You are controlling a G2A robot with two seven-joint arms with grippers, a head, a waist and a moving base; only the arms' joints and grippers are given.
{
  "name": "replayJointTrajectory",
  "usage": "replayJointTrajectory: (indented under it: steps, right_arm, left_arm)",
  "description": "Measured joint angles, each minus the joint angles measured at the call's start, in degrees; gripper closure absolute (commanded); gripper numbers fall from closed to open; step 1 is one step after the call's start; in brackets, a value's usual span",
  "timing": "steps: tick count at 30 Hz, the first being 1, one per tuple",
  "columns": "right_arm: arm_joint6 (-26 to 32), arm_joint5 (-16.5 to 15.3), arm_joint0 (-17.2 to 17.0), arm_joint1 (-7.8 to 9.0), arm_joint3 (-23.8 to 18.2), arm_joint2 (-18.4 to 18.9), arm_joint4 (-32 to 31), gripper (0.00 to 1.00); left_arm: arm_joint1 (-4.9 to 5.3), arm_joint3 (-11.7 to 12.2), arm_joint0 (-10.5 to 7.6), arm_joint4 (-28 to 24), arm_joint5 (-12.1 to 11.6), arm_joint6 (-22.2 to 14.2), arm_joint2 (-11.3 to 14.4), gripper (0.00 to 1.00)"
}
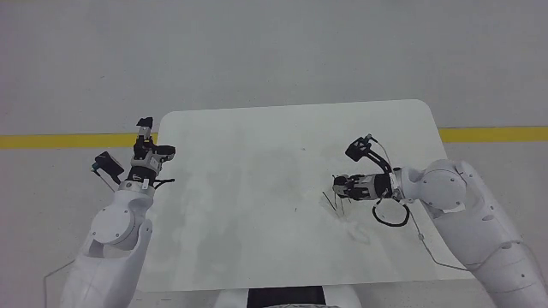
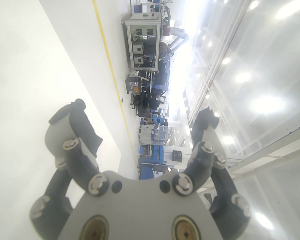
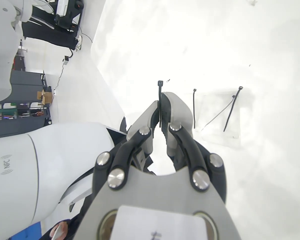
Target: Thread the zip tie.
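**Tie picked up, threading not yet begun**

The right gripper [image 3: 160, 116] is pinching a thin black plastic zip tie [image 3: 160, 88] between pads that are almost closed. The tie's square head is poking out past the fingertips, over the white rounded table [image 1: 257, 222]. A few loose black ties [image 3: 194, 108] are lying just beside it on a clear plastic sheet [image 3: 236, 126]. The left gripper [image 2: 140, 121] is hanging spread wide and empty at the table's left edge, well apart. The pick-up looks done. The next move is likely calling for the left gripper to come across, take the tail and steer it into the head's slot, which needs fine alignment.
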Motion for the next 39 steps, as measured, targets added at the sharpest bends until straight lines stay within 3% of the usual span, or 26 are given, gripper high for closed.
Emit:
replayJointTrajectory:
  steps: [3, 5, 12, 20, 22, 35, 37, 39]
  right_arm:
    - [-0.3, 0.2, -0.1, -0.04, 0.1, 0.0, 0.1, 1.0]
    - [-3.5, 1.2, -0.8, -0.23, 0.8, -0.1, 1.1, 1.0]
    - [-12.1, 2.4, -1.6, -0.66, 4.1, 1.0, 9.0, 1.0]
    - [-15.6, 5.5, -0.8, -1.14, 7.6, 2.4, 19.6, 1.0]
    - [-15.5, 5.6, -0.3, -1.3, 8.6, 2.3, 22.4, 1.0]
    - [-15.4, 5.6, -0.3, -1.31, 8.7, 2.3, 22.6, 1.0]
    - [-16.2, 6.0, -0.5, -1.43, 8.7, 2.1, 23.2, 1.0]
    - [-18.8, 7.5, -0.8, -1.8, 8.7, 1.6, 25.9, 1.0]
  left_arm:
    - [0.0, 0.0, 0.0, 0.0, 0.0, 0.0, 0.0, 0.0]
    - [0.0, -0.1, -0.13, 0.4, -0.3, -0.2, 0.1, 0.0]
    - [-0.28, -1.9, -0.67, 11.4, -7.0, -0.4, 4.5, 0.0]
    - [-1.23, 0.3, -7.3, 28.8, -11.4, 4.3, 13.4, 0.0]
    - [-1.4, 0.7, -8.13, 31.2, -11.7, 5.0, 14.9, 0.0]
    - [-1.39, 0.5, -8.18, 31.2, -11.7, 4.9, 14.9, 0.0]
    - [-1.38, -0.1, -8.78, 33.7, -12.5, 4.1, 15.9, 0.0]
    - [-1.46, -0.3, -10.06, 39.5, -14.0, 2.8, 18.1, 0.0]
